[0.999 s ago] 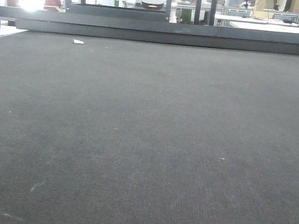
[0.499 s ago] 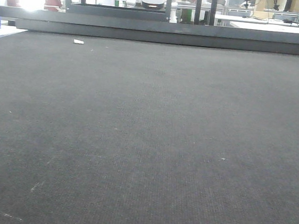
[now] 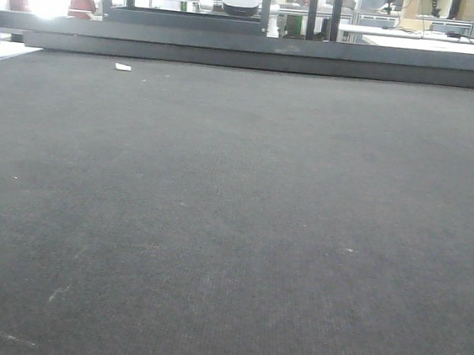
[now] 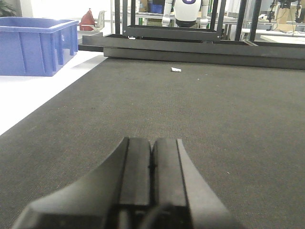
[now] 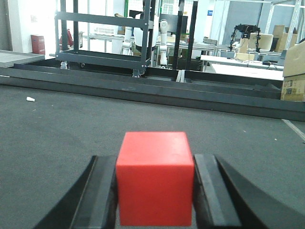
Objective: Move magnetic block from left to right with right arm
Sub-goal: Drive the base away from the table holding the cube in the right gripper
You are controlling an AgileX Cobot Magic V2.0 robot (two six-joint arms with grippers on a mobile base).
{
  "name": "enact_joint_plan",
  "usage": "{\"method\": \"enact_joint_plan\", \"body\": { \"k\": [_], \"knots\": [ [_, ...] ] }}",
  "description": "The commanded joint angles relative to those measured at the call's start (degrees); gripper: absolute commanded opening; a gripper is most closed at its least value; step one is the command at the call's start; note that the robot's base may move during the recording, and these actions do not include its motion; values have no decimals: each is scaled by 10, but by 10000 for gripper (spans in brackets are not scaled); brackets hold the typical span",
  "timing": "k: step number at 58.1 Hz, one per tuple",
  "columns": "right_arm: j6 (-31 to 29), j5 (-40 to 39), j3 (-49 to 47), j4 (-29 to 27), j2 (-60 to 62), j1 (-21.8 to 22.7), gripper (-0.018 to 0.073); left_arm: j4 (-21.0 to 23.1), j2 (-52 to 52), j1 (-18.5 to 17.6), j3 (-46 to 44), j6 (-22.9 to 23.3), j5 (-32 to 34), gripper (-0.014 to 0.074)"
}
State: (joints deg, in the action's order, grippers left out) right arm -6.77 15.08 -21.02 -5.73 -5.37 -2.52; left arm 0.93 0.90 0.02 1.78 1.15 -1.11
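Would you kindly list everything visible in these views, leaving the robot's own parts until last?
block: one, red, between the right gripper's fingers
mat: one, dark grey, covering the work surface
scrap: one, white, far out on the mat near the rails
bin: one, blue, beyond the mat's left edge
rails: at least two, black, along the mat's far edge
boxes: several, brown cardboard, background at far right
left gripper: one, black, shut on nothing, above the mat
right gripper: one, black, shut on the block
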Motion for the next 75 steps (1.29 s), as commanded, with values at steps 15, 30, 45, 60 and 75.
{"method": "enact_joint_plan", "body": {
  "k": [15, 30, 45, 60, 75],
  "knots": [
    [-5, -47, -15, -1, -6, 3, 276, 4, 5, -2, 6, 1, 49, -117],
    [-5, -47, -15, -1, -6, 3, 276, 4, 5, -2, 6, 1, 49, -117],
    [-5, -47, -15, -1, -6, 3, 276, 4, 5, -2, 6, 1, 49, -117],
    [-5, -47, -15, -1, -6, 3, 276, 4, 5, -2, 6, 1, 49, -117],
    [-5, -47, -15, -1, -6, 3, 276, 4, 5, -2, 6, 1, 49, -117]
  ]
}}
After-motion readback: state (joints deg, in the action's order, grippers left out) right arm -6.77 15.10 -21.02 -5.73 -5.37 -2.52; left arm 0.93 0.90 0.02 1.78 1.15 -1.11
